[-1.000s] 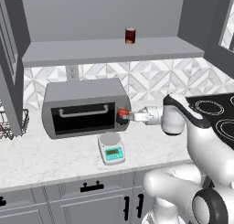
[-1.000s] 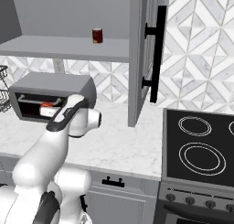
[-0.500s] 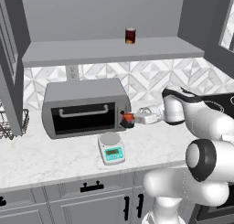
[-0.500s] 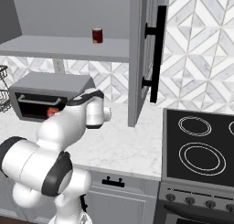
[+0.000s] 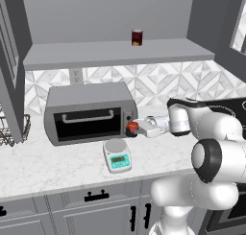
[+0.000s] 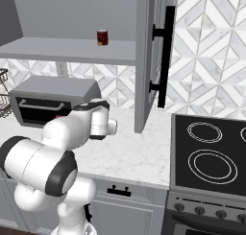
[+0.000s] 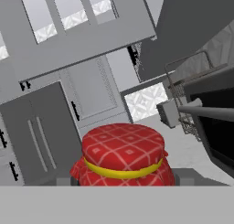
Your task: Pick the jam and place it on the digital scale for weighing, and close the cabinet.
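The gripper holds the jam by its sides above the scale; a small rigid jar, probably light and smooth, best clamped around its body below the cloth top.

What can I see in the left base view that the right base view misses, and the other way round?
The left base view shows the digital scale on the counter and the jam in the gripper, above and slightly right of the scale. The right base view shows the open cabinet door with its black handle, and the stove top. Both show the toaster oven, the dark red can on the shelf, and the white arm.
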Robot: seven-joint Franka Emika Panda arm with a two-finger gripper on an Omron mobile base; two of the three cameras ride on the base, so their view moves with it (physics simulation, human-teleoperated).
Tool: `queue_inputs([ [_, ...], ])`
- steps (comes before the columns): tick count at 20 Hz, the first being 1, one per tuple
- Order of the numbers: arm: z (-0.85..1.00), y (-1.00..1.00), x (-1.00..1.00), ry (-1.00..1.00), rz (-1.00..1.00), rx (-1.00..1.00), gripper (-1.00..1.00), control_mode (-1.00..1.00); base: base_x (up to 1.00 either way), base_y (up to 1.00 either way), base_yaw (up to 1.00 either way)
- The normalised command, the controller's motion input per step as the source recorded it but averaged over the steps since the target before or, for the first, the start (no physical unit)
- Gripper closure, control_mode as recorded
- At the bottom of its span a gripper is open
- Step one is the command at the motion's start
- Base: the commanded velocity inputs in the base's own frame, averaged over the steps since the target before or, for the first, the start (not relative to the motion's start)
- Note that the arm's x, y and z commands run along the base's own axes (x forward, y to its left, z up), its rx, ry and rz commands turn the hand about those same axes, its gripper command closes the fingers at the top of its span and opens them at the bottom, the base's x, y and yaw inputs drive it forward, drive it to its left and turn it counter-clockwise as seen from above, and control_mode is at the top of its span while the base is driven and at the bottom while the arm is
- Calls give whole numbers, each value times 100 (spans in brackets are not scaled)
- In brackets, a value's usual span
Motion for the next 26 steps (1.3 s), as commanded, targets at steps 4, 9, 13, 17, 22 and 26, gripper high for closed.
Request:
queue_inputs([
  [4, -19, 0, 1, -5, -25, 0, 100, -100, 0, 0, 0],
  [9, -19, 0, 6, -8, -10, 0, 100, -100, 0, 0, 0],
  [13, -25, 1, 9, -6, -1, 0, 100, -100, 0, 0, 0],
  [17, -15, 0, 26, 0, 0, 0, 100, -100, 0, 0, 0],
  [22, -23, 15, 13, -1, 0, 0, 100, -100, 0, 0, 0],
  [26, -18, 19, 0, -2, 0, 0, 100, -100, 0, 0, 0],
])
